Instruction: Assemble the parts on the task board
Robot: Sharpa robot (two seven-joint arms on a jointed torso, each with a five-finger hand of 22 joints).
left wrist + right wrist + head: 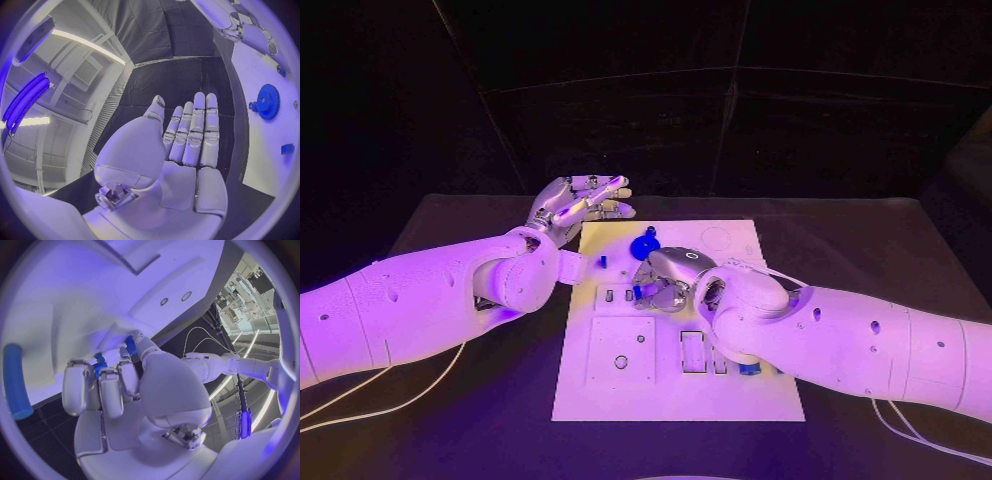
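Insertion looked underway: our right robot hand (672,280) pinched a small blue part (99,363) over the task board (733,395); left robot hand (577,207) hovered open-fingered, next needing careful seating.

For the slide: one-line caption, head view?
Right hand works on the task board; left hand hovers open beside the blue gear.

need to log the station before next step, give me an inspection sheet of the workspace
surface: black table, bare round the plate.
job's things: white rectangular task board lies mid-table; blue toothed gear on its far part; small blue pieces near the right arm.
clutter: nothing seen.
hands: left hand flat, fingers straight, holding nothing, off the board's far left corner; right hand curled down on the board, grasp unclear.
cables: thin white cables beneath both arms.
surroundings: dark backdrop.
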